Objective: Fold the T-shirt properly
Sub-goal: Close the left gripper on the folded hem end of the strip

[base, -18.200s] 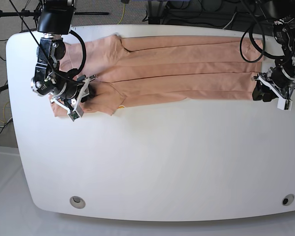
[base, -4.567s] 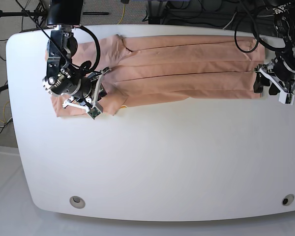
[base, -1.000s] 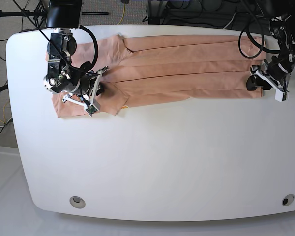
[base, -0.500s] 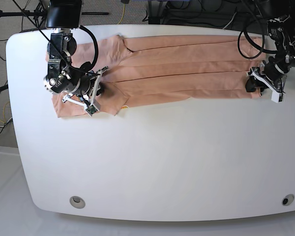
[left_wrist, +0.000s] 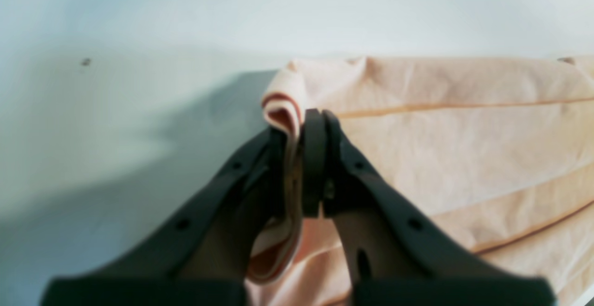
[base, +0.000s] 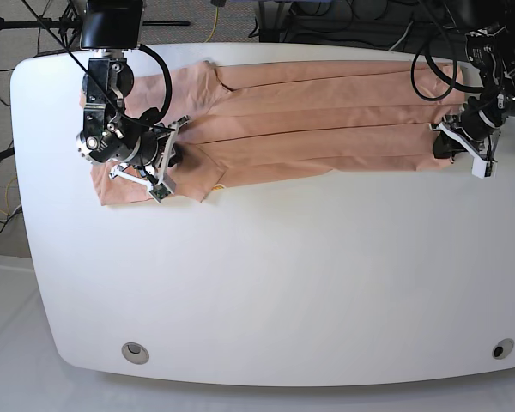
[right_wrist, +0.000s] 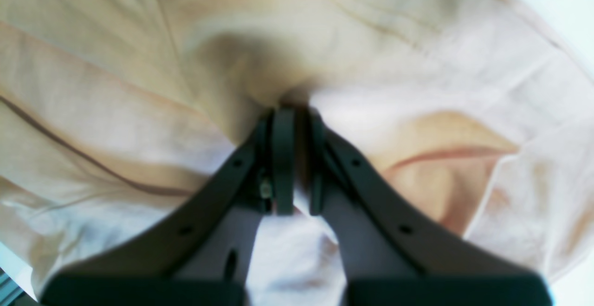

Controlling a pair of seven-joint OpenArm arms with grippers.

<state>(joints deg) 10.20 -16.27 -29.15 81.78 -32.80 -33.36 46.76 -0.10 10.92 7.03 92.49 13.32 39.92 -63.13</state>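
White tabletop (base: 283, 283): both grippers pinch the wrinkled peach cotton T-shirt (base: 326, 120); left gripper (left_wrist: 297, 125) has just clamped the hem, right gripper (right_wrist: 292, 111) closed shortly before.

Probably a lab: white table (base: 266, 283), cables (base: 343, 21) behind.

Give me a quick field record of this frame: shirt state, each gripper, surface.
shirt: peach T-shirt, folded into a long band along the far side of the table
left gripper: shut on a fold of cloth at the shirt's near corner
right gripper: shut, pinching bunched cloth at the other end
surface: white table
fold status: not finished, shirt lies at full length
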